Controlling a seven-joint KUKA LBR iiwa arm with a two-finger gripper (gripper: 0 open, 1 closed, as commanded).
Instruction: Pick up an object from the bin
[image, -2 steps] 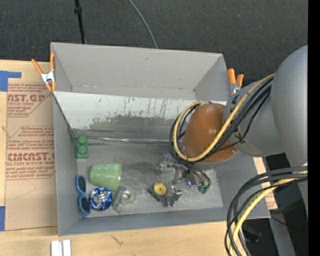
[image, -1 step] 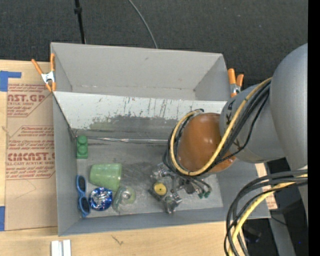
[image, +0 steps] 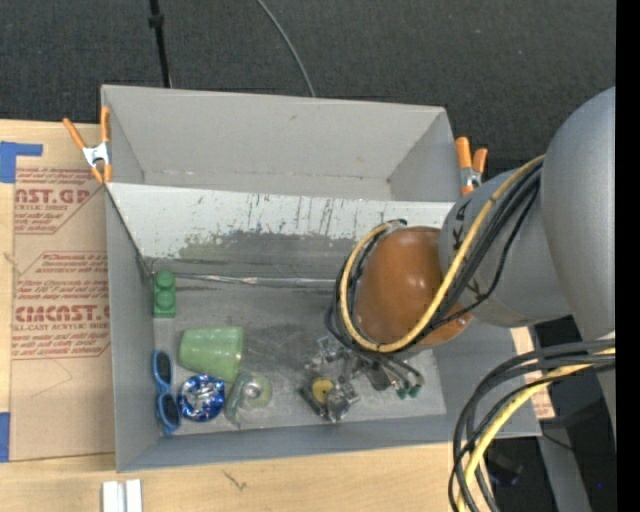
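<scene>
My gripper (image: 338, 378) is low over the bin floor near the front wall, right of the middle, partly covered by the arm's orange dome. A small yellowish thing (image: 322, 389) lies right at its tip; whether it is held cannot be made out. To the left lies a small clear and green round thing (image: 251, 391), a hand's width from the gripper. A shiny blue ball (image: 203, 397) rests beside that.
A pale green cup (image: 212, 350) lies on its side at the left. Blue glasses (image: 162, 391) lean along the left wall, and a small green block (image: 164, 295) stands further back. The arm and its cables cover the bin's right side.
</scene>
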